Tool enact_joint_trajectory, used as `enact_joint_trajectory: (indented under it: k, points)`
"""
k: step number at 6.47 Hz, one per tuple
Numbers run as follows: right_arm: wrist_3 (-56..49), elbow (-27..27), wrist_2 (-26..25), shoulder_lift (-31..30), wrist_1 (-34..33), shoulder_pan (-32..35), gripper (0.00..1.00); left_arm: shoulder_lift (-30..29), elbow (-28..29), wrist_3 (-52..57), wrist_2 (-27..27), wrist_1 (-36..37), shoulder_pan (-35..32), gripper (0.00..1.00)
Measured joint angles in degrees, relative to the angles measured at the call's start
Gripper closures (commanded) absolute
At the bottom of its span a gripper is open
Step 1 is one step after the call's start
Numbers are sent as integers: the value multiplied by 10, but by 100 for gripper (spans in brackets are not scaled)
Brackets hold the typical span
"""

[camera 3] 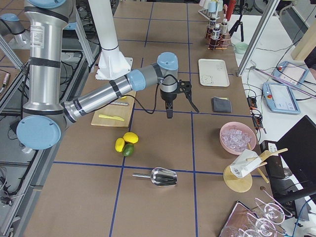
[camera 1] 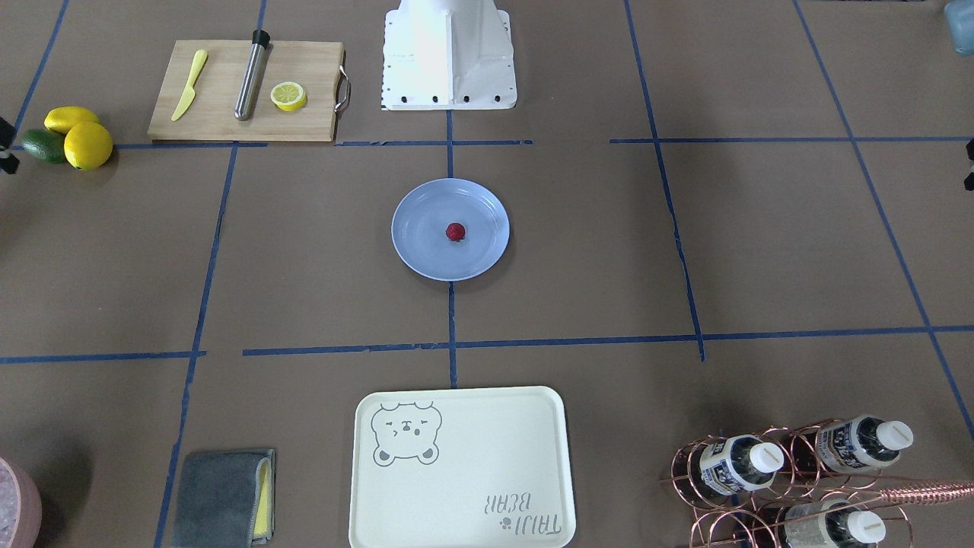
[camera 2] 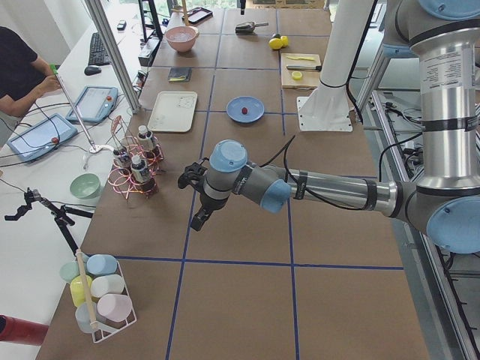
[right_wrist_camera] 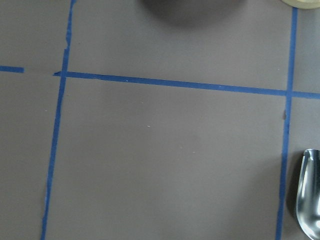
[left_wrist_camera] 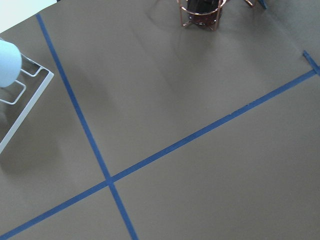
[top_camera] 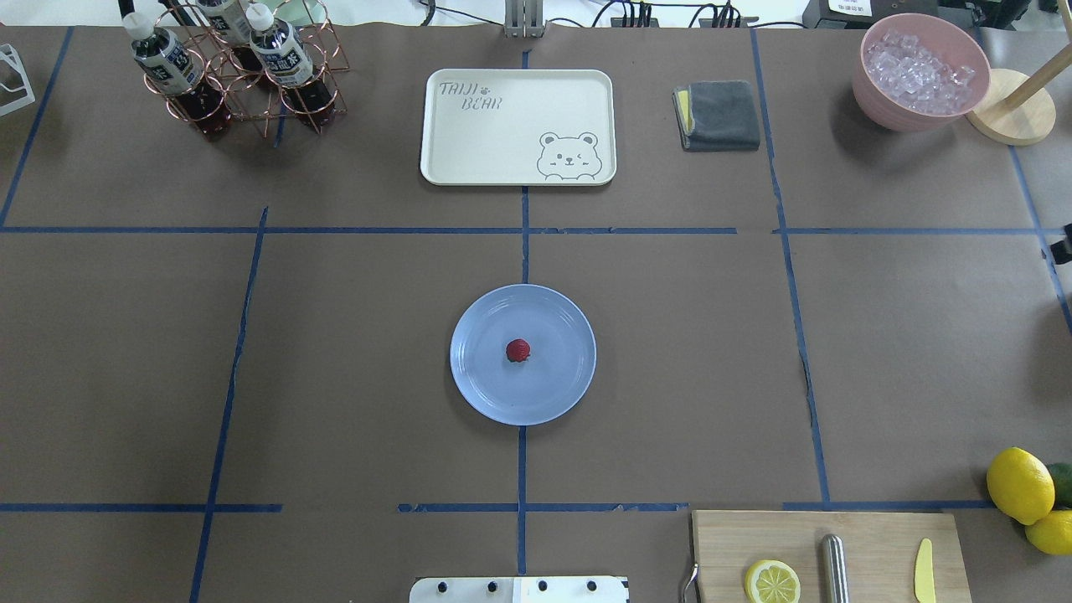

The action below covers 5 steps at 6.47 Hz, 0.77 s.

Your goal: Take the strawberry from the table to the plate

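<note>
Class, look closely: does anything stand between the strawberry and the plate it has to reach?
Nothing visible does. The strawberry already lies on the plate, near its middle, and nothing else is on it.

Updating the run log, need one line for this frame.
strawberry: on plate, centre | plate: table middle | left hand: away, state unclear | right hand: away, state unclear | task: looks done

Bear-print tray (top_camera: pixel 502 142), grey cloth (top_camera: pixel 724 113), pink bowl (top_camera: pixel 879 109), cutting board (top_camera: pixel 871 544), 3 bottles (top_camera: pixel 278 54).

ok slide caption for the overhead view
Strawberry resting in the middle of the plate on the tape-gridded table.
</note>
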Motion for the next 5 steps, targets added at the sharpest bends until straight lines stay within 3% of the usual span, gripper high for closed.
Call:
enact_joint_trajectory:
  k: [2, 4, 5]
  points:
    - [-169, -57, 36, -30, 0, 82, 0, -6, 5, -23, -9, 73, -24, 0]
    - [-210, -83, 49, -36, 1, 96, 0, 16, 8, -116, -19, 75, -24, 0]
    - [-211, -89, 54, -37, 2, 96, 0, 34, 4, -110, -20, 74, -22, 0]
